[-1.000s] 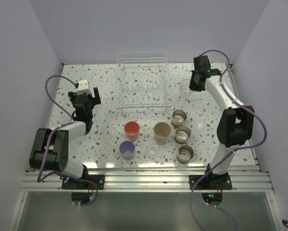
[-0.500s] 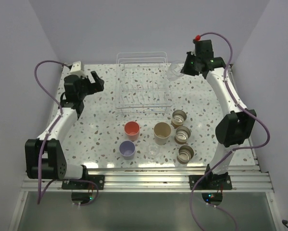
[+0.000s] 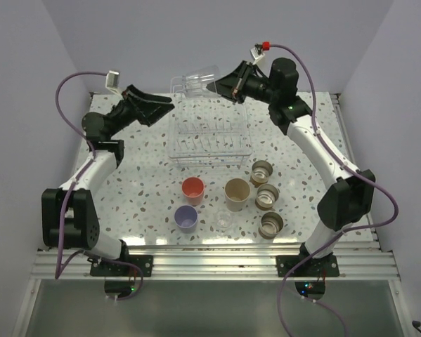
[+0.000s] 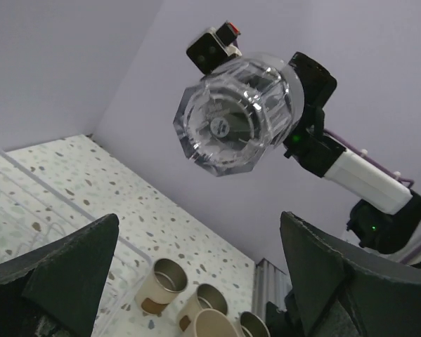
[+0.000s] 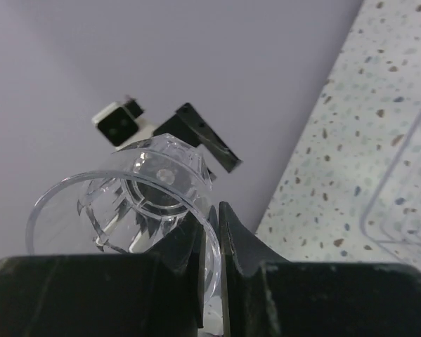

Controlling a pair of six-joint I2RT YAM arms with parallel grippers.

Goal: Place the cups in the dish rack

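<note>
My right gripper is shut on the rim of a clear glass cup, held on its side in the air over the back edge of the dish rack. In the right wrist view the fingers pinch the cup's wall at the right gripper. My left gripper is open at the rack's back left corner, pointing at the cup. Its wrist view shows the cup's base above the left gripper. On the table stand a coral cup, a lavender cup, a beige cup and a second clear cup.
Three tan brown-rimmed cups stand in a column right of the beige cup. The rack shows nothing inside it. Walls close in the table at the back and both sides.
My right arm has lifted the clear cup from the table's back right and carried it left over the rack's back edge. The left arm has risen and swung right toward the rack.
</note>
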